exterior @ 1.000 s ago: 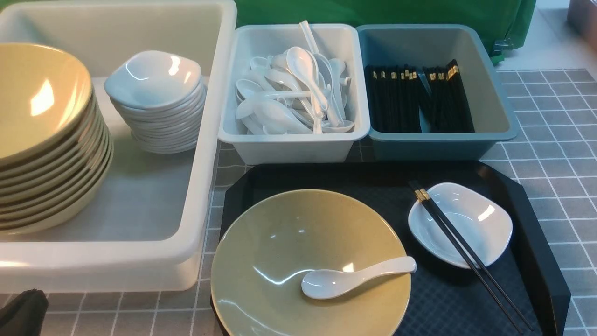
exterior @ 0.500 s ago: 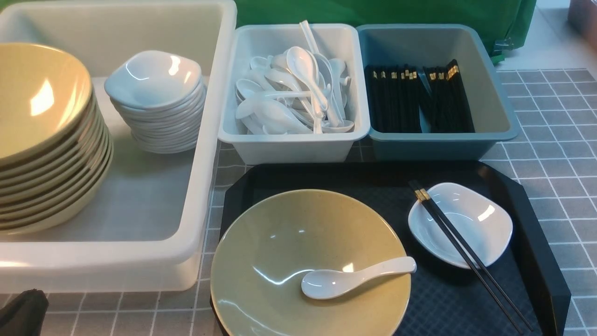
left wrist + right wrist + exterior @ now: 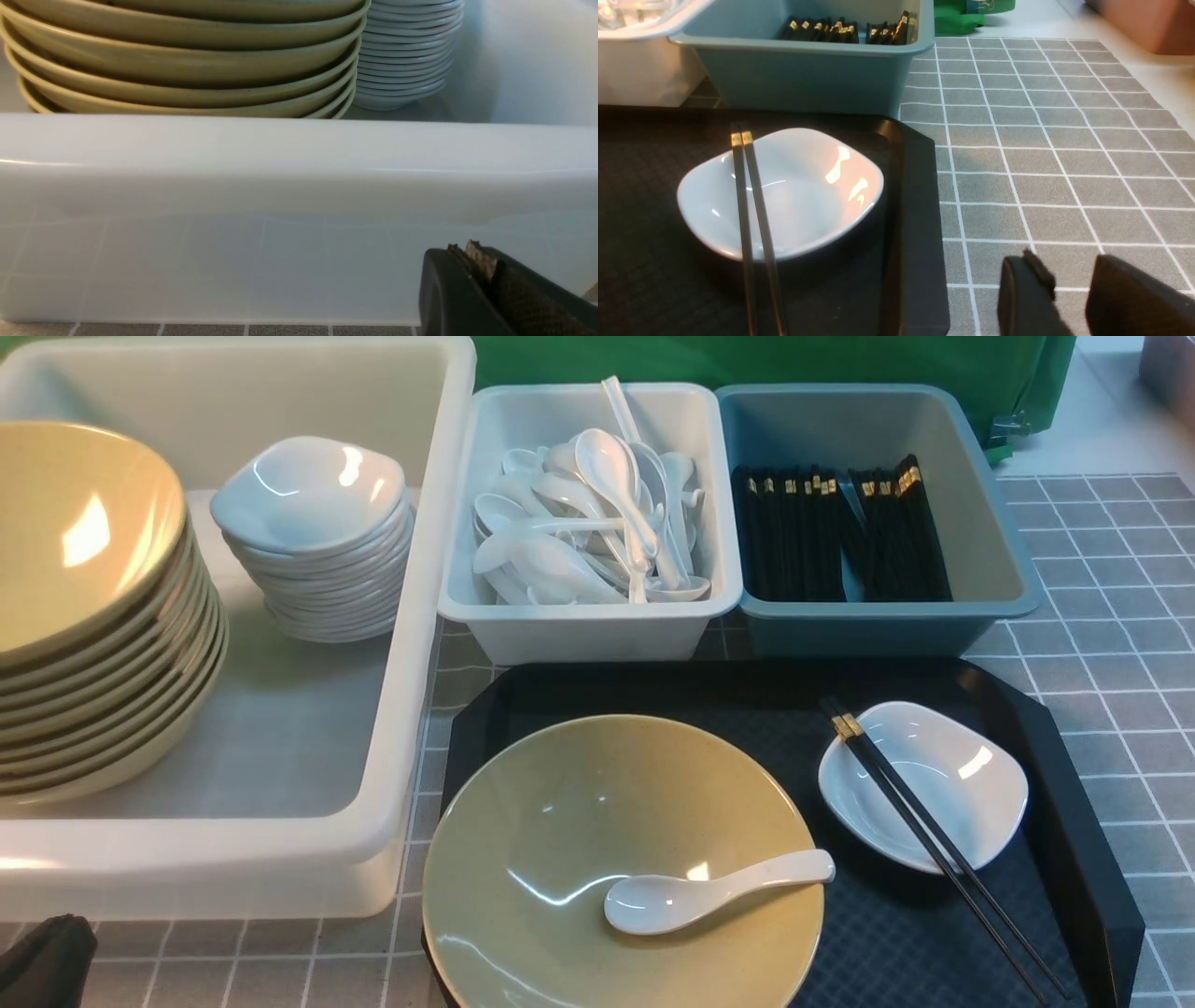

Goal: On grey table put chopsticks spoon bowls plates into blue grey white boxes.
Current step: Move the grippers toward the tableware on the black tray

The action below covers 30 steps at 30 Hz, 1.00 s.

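On the black tray (image 3: 1055,747) stand a yellow bowl (image 3: 560,821) with a white spoon (image 3: 709,893) in it and a small white dish (image 3: 962,775) with black chopsticks (image 3: 924,831) across it. The dish (image 3: 803,186) and chopsticks (image 3: 752,210) also show in the right wrist view. My left gripper (image 3: 462,249) is shut and empty, low in front of the white box's near wall (image 3: 299,154); in the front view only its dark tip (image 3: 42,957) shows. My right gripper (image 3: 1064,266) is open and empty over the grey table, beside the tray's right edge.
The big white box (image 3: 308,840) holds a stack of yellow bowls (image 3: 84,607) and a stack of white dishes (image 3: 313,537). The grey-white box (image 3: 588,625) holds spoons, the blue box (image 3: 887,616) chopsticks. A green cloth hangs behind them.
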Tool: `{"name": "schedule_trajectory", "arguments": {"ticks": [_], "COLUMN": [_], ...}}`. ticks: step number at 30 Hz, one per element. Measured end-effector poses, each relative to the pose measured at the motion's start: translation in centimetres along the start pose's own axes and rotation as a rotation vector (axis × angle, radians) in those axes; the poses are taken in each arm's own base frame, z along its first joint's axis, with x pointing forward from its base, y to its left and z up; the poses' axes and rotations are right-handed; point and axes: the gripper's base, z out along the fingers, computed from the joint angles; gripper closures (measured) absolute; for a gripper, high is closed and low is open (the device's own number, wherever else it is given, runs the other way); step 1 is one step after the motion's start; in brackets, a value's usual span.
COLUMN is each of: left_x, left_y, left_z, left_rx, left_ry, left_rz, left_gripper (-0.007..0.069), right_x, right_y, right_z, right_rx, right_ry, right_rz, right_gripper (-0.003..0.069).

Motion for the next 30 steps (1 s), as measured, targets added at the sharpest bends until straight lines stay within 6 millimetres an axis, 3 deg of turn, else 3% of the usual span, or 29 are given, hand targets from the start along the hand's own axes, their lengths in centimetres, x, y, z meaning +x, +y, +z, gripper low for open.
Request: {"name": "schedule_trajectory", "arguments": {"ticks": [30], "left_x": [-0.11], "left_y": [0.00], "left_z": [0.00], "left_rx": [0.000], "left_ry": [-0.012], "left_rz": [-0.001], "left_gripper": [0.0636], "right_x": [0.00], "right_y": [0.00], "right_z": [0.00], "right_rx": [0.000], "right_ry": [0.000], "right_rz": [-0.001], "right_gripper": [0.0421]}}
